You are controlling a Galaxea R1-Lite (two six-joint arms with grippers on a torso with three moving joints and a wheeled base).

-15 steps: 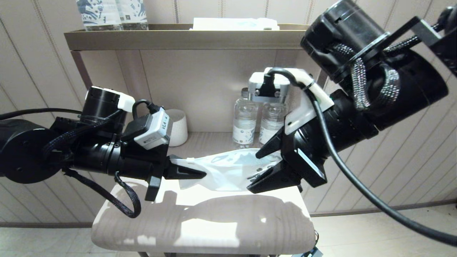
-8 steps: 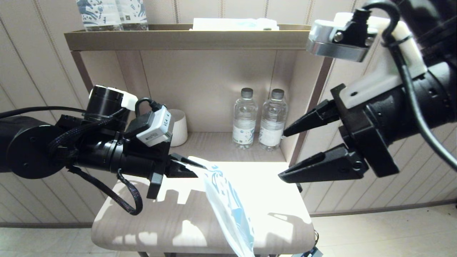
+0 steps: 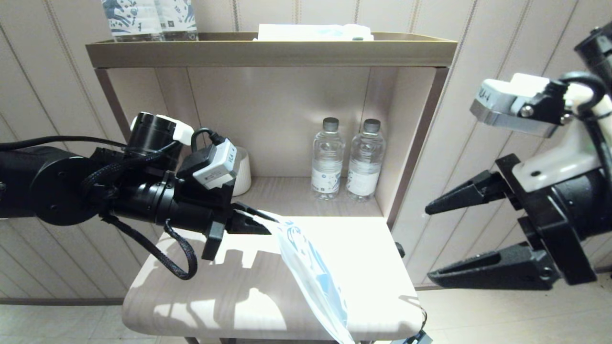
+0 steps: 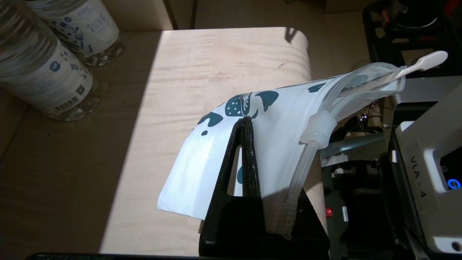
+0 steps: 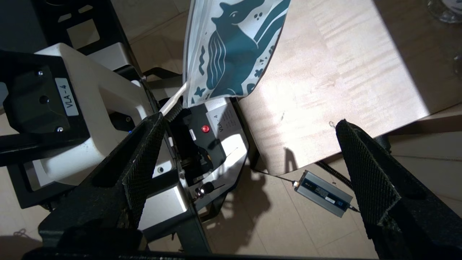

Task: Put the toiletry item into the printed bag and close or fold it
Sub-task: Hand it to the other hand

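1. Since the earlier frames, the right gripper (image 3: 432,241) has let go of the printed bag (image 3: 311,274) and pulled away from it to the side; the bag, which was stretched flat between both grippers, now hangs down from the left gripper (image 3: 263,225) alone.
2. Left gripper: its jaws are closed tight on the bag, pinching it at one end of the mouth, above the table (image 3: 239,291). From there the bag droops away from the fingertips, toward the table's front edge and beyond it.
3. Right gripper: its jaws stand wide apart and hold nothing. It is well apart from the bag, off the table's side.
4. The toothbrush (image 4: 415,66) is mostly inside the bag. In the left wrist view one rounded end of it still sticks out of the open mouth, at the end of the bag farthest from the left fingertips.
5. What seems done: the toothbrush is put into the bag, though not fully.
6. What seems left: the zip strip along the mouth looks unsealed, with its white slider (image 4: 317,126) standing partway along it. So the closing or folding is not yet done, and the sticking-out end must probably go deeper first.
7. Two water bottles (image 3: 346,165) and a white cup (image 3: 241,169) stand on the shelf behind the left gripper, untouched.
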